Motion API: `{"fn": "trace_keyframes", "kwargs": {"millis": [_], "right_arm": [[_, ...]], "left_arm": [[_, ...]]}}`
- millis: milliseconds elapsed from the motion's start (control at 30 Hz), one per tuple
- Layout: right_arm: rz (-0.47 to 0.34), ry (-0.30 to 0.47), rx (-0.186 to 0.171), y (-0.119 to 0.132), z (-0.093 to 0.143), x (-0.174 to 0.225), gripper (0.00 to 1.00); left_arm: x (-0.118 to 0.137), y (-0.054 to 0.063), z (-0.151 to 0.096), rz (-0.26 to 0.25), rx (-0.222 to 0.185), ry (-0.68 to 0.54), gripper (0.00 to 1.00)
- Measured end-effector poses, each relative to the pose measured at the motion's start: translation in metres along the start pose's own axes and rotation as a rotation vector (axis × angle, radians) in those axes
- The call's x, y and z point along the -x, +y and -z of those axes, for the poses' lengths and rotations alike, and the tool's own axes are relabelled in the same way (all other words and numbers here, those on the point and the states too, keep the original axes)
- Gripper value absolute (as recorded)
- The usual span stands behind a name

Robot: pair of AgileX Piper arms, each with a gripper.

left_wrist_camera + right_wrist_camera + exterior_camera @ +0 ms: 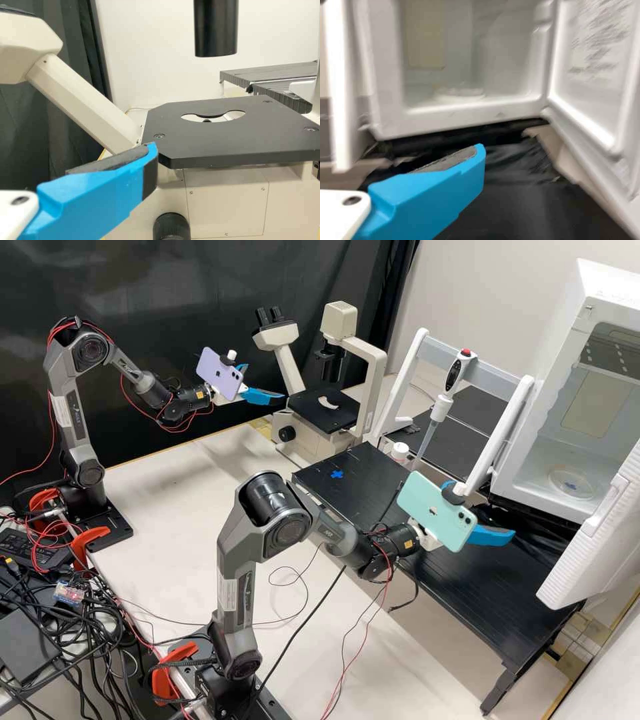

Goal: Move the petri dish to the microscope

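The clear petri dish (571, 481) lies inside the open white chamber, above a blue mark; in the right wrist view the dish (460, 94) is blurred on the chamber floor. Outside the chamber, in front of its doorway, my right gripper (495, 528) stands open and holds nothing; its padded finger marks the gripper (476, 156) in its wrist view. By the near edge of the microscope's black stage (327, 415) is my left gripper (268, 388), open and apart from it. The left wrist view shows this gripper (146, 156) just short of the stage (225, 142), which has a cut-out opening.
The chamber's door (593, 543) is swung open on the right. A white rack (490, 440) with a pipette (440, 403) stands between microscope and chamber. A small white-capped container (400, 452) is beside it. The black bench (433, 573) carries a blue cross mark (337, 474).
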Motion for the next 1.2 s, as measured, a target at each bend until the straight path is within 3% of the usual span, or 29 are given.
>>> {"fn": "trace_keyframes", "kwargs": {"millis": [133,300,533,767,1000,1200], "right_arm": [[-0.043,0.001,-0.001,0.013,0.000,-0.012,1.00],[-0.090,-0.031,-0.043,0.023,0.001,-0.038,1.00],[-0.097,-0.087,-0.034,0.028,-0.004,-0.076,1.00],[-0.104,-0.122,-0.049,0.031,-0.008,-0.110,1.00],[-0.103,-0.128,-0.074,0.033,-0.009,-0.141,1.00],[-0.089,-0.126,-0.067,0.032,-0.009,-0.163,1.00]], "left_arm": [[0.000,0.000,0.000,0.000,0.000,0.000,1.00],[0.000,0.000,0.000,0.000,0.000,0.000,1.00],[0.000,0.000,0.000,0.000,0.000,0.000,1.00],[0.000,0.000,0.000,0.000,0.000,0.000,1.00],[0.000,0.000,0.000,0.000,0.000,0.000,1.00],[0.000,0.000,0.000,0.000,0.000,0.000,1.00]]}}
